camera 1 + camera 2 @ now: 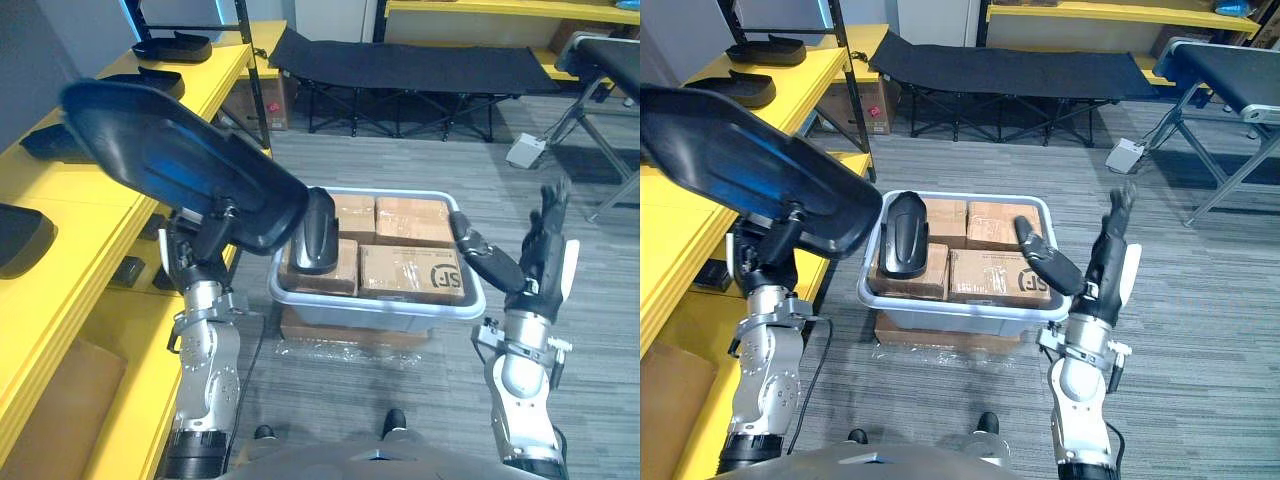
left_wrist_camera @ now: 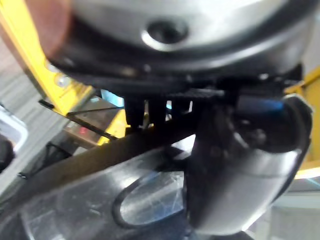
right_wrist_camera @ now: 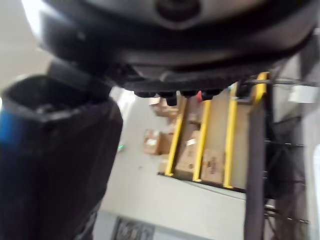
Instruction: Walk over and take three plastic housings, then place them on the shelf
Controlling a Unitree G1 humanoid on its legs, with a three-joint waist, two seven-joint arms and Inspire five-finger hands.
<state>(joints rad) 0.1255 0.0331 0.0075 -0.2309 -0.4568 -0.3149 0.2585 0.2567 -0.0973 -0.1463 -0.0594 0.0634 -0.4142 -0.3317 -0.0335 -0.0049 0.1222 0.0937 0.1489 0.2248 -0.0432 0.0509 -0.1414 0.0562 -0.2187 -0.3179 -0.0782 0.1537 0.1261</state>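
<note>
One big black plastic housing [image 1: 170, 165] is gripped in the left hand [image 1: 195, 250]. It is up high by the yellow shelf [image 1: 95, 215], likely ready to go there.

Right eye view: another housing [image 1: 905, 235] lies on cardboard boxes [image 1: 990, 275] in the grey bin [image 1: 960, 308]. The right hand [image 1: 1105, 260] is open and empty.

Left wrist view: the thumb [image 2: 235, 175] curls over the housing.

Right wrist view: nothing is held.

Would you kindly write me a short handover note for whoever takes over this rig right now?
Left hand: shut on a large glossy black plastic housing, held up beside the yellow shelf.
Right hand: open, empty, raised by the grey plastic bin.
A smaller black housing lies on the cardboard boxes in the bin. Several dark housings already sit on the shelf.
Left to do: set the held housing on the shelf, then fetch the one in the bin.
</note>
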